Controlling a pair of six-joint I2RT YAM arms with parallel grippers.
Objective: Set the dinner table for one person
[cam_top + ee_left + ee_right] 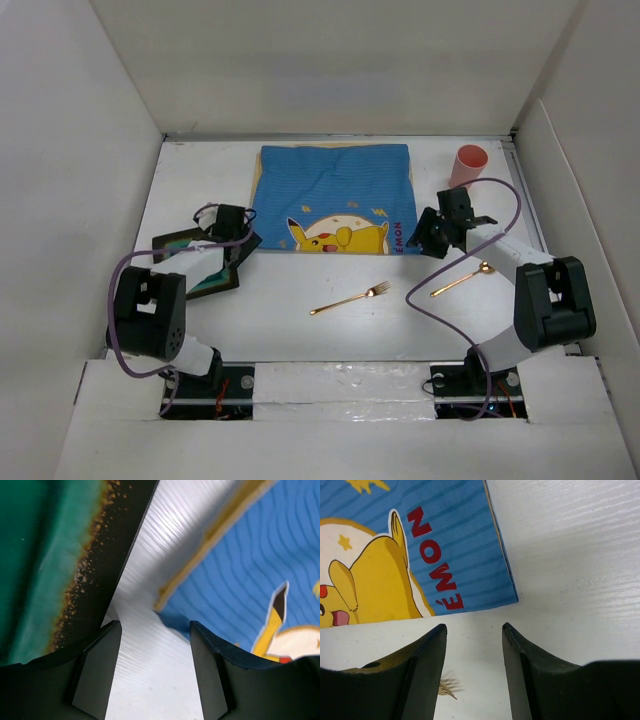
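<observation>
Top external view showed you a dark square plate (pixel 195 262) at 8 o'clock from the left gripper (pixel 155 630), the nearer arm, its jaws apart and empty. Rightward lay the blue placemat (pixel 335 198), flat at 12 on the white table (pixel 300 335). Then came the fork (pixel 350 298), running 8 to 2, the spoon (pixel 462 279), and the right gripper (pixel 474 627), likewise apart and empty. White walls (pixel 70 200) closed the room in.
</observation>
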